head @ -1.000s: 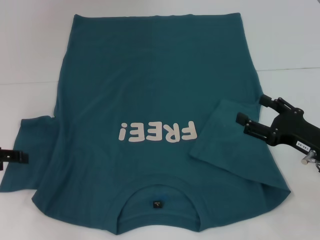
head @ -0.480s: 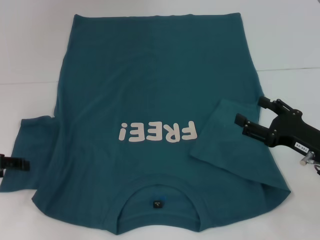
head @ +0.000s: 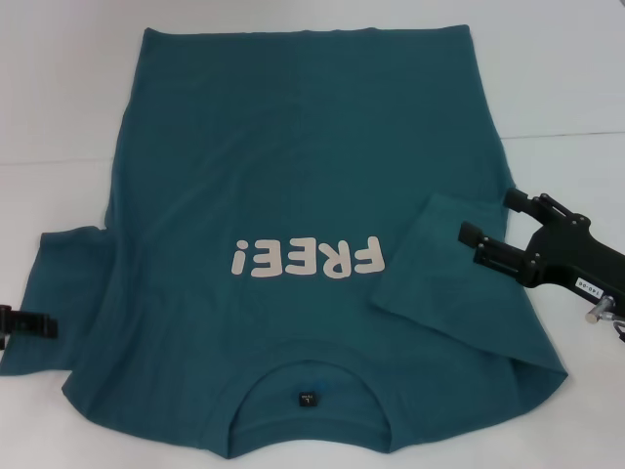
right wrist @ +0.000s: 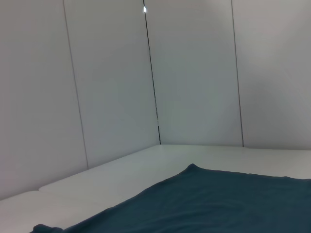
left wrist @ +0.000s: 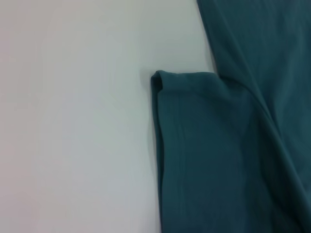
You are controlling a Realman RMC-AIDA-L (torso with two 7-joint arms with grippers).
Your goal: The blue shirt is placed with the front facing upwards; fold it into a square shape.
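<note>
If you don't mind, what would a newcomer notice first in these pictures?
The blue shirt fills the white table, its pale FREE! print reading upside down from the head camera. Its right sleeve lies folded onto the body, beside the open right gripper; the left gripper sits at the other sleeve.

The blue shirt (head: 293,186) bears "FREE!" in pale letters across its chest.

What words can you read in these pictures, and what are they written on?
"FREE!" in pale letters on the chest of the blue shirt; it shows upside down in the head view.
The small black label inside the neckline has a tiny mark, too small to read.
The white sticker on the right gripper has print, too small to read.
</note>
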